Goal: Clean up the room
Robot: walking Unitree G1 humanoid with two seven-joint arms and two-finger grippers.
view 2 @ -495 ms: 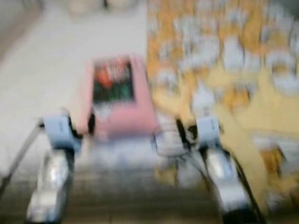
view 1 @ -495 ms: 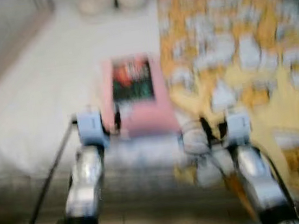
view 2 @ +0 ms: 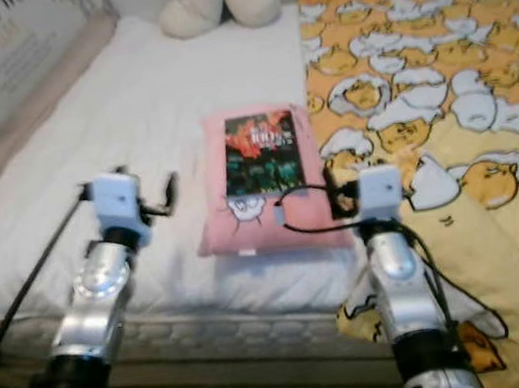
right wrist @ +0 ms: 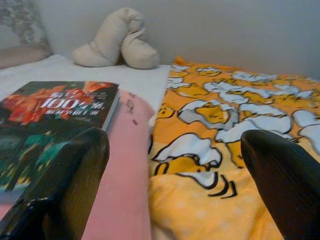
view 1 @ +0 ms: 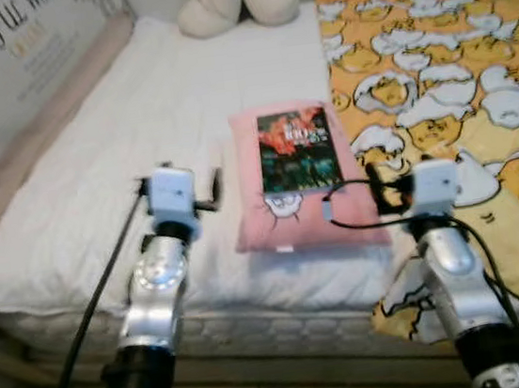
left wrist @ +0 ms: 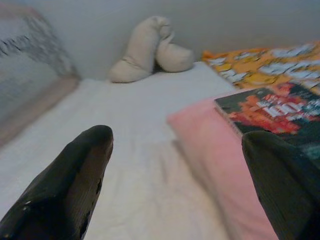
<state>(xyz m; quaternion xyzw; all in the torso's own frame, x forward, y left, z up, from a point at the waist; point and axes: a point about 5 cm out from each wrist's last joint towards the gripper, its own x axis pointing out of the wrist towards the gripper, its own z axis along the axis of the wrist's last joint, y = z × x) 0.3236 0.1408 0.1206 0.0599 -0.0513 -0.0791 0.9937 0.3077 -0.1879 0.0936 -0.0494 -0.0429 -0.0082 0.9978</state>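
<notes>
Both pincers, left (view 1: 204, 189) and right (view 1: 362, 196), hover with fingers spread wide, flanking the book (view 1: 296, 150) lying on a pink pillow (view 1: 286, 219) on the bed (view 1: 115, 174); best lifted by its edges.

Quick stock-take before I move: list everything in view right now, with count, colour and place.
Book: one, dark cover with red, lying on the pillow.
Pillow: one, pink, mid-bed near the front edge.
Blanket: one, yellow-orange with cartoon eggs, over the bed's right side, hanging off the front.
Plush: one, cream, at the far end.
Sheet: one, white, covering the mattress.
Board: one, pale with lettering, along the bed's left.
Left gripper: open, beside the pillow.
Right gripper: open, over pillow and blanket.
</notes>
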